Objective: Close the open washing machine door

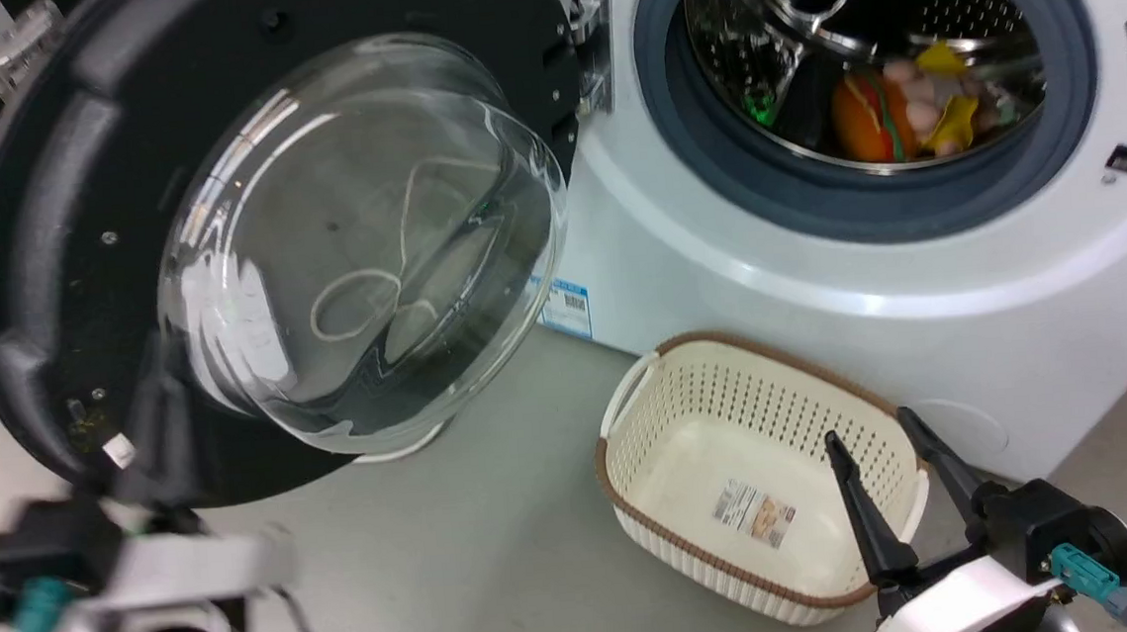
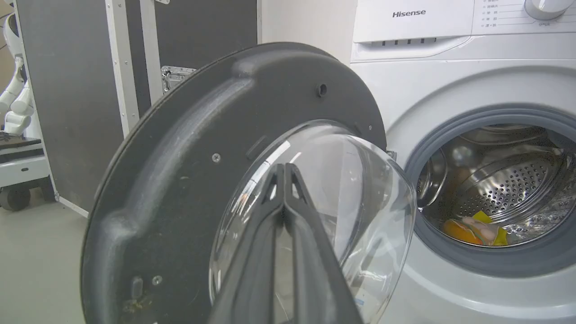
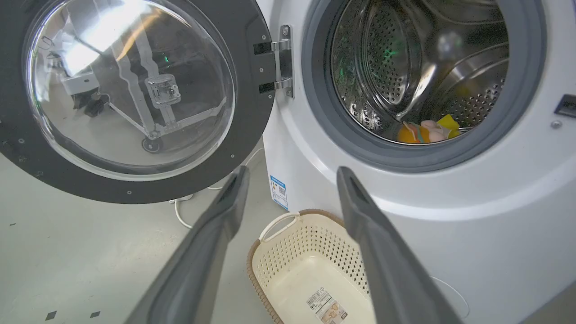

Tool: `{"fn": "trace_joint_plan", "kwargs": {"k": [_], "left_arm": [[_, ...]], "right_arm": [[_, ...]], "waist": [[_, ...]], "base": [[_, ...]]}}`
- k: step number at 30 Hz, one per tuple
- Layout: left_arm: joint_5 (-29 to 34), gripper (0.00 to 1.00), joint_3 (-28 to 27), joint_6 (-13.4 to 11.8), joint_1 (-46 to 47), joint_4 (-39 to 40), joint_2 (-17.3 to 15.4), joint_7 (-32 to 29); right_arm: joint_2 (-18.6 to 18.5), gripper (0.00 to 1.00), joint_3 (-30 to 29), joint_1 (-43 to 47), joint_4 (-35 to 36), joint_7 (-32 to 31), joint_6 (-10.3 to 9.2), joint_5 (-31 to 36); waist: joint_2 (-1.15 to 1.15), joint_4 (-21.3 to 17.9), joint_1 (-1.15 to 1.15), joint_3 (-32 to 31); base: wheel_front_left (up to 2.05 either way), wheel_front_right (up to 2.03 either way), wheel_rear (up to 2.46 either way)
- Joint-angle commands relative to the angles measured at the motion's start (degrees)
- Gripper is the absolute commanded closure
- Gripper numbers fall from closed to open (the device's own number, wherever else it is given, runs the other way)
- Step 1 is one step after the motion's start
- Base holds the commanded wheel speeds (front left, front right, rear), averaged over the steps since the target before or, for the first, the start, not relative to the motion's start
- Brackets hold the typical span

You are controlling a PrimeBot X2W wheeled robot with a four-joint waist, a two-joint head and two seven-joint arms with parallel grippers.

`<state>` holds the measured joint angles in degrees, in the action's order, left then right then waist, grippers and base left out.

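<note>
The washing machine door (image 1: 49,193) stands wide open at the left, its black rim and bulging glass bowl (image 1: 360,241) facing me, hinged (image 1: 594,36) to the white washing machine (image 1: 719,275). Colourful soft items (image 1: 906,104) lie in the steel drum behind the grey gasket. My left gripper (image 1: 149,414) is blurred at the door's lower left rim. Seen from the left wrist, it (image 2: 284,167) is shut and empty, its tips just before the glass bowl (image 2: 360,202); contact is unclear. My right gripper (image 1: 867,429) hangs open over the basket, pointing (image 3: 292,171) between the door (image 3: 252,112) and the porthole.
A cream perforated basket (image 1: 650,419) stands empty on the grey floor before the washer, under my right gripper. A blue label (image 1: 567,301) marks the washer's lower left corner. A dark flight case (image 2: 67,90) and a white wheeled unit (image 2: 18,135) stand behind the door. A cable (image 3: 180,216) lies under the door.
</note>
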<state>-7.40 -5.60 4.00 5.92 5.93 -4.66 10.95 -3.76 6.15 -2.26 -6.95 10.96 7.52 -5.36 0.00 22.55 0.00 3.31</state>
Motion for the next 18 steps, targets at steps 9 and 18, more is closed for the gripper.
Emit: {"fn": "trace_joint_plan", "kwargs": {"k": [9, 18], "left_arm": [[-14.9, 1.0, -10.4, 2.1, 15.5, -5.9, -6.3, 0.6], [-25.4, 1.0, -21.1, 0.3, 29.2, -23.5, -18.0, -5.6]], "right_arm": [[-1.6, 0.0, 0.9, -1.4, 0.6, 1.5, -0.03, 0.0], [-1.9, 0.0, 2.1, -3.6, 0.6, 2.6, -0.03, -0.6]], "waist": [[0.0, -1.7, 0.0, 4.2], [0.0, -3.9, 0.0, 7.0]], "base": [[0.0, 0.0, 0.0], [0.0, 0.0, 0.0]]}}
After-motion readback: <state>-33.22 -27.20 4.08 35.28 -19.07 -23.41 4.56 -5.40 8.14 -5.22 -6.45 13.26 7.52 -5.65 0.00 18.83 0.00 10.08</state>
